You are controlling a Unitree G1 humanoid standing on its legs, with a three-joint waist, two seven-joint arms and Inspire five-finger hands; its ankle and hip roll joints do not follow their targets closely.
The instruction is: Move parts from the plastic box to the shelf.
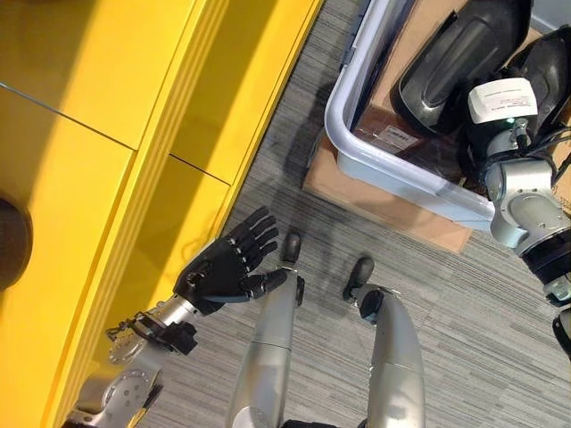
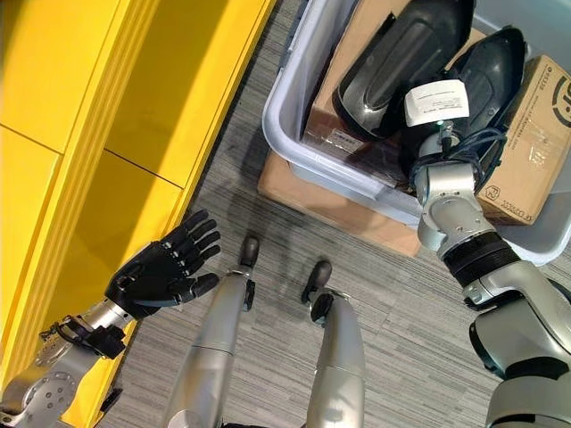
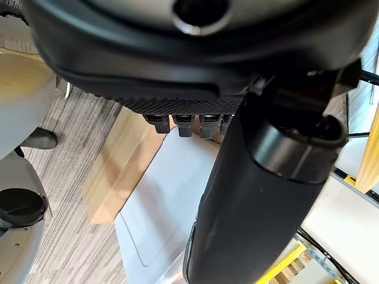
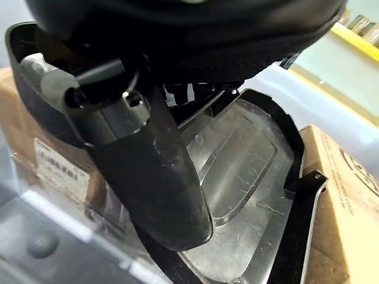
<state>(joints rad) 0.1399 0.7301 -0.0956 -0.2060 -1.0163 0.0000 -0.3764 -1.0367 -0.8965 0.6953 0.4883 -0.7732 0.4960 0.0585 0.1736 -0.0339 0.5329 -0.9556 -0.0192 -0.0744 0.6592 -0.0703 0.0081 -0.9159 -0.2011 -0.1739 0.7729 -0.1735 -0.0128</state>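
Left hand (image 1: 219,272) hangs over the grey carpet floor (image 1: 464,339), just beside the yellow shelf (image 1: 98,178), palm open, fingers (image 1: 254,234) straight and spread, thumb out to the side. It holds nothing.

Right hand (image 4: 148,177) is down inside the plastic box (image 1: 357,134), a pale grey-white tub that sits on a cardboard box on the floor, at the robot's front right. In the eye views the wrist w/ its white label block covers the hand, so the fingers are hidden there. In the right wrist view the thumb stands out straight over a dark moulded part (image 4: 237,177), which lies w/ its shiny hollow inner side up; the row of fingers behind the thumb is in shadow and I cannot tell whether they are curled onto the part's rim or just near it, prob. close to touching.

Parts are in the box: two dark, curved, shell-like pieces, one (image 2: 401,53) lying toward the box's far side, the other (image 2: 495,62) just beside it, next to the right wrist. Under and beside them in the box are brown cardboard cartons (image 2: 535,134), one w/ a white sticker facing the box wall.

The shelf runs along the robot's left side, its yellow surfaces split by thin seams. A dark round shape (image 1: 13,242) shows at its left edge; can't make out what it is.
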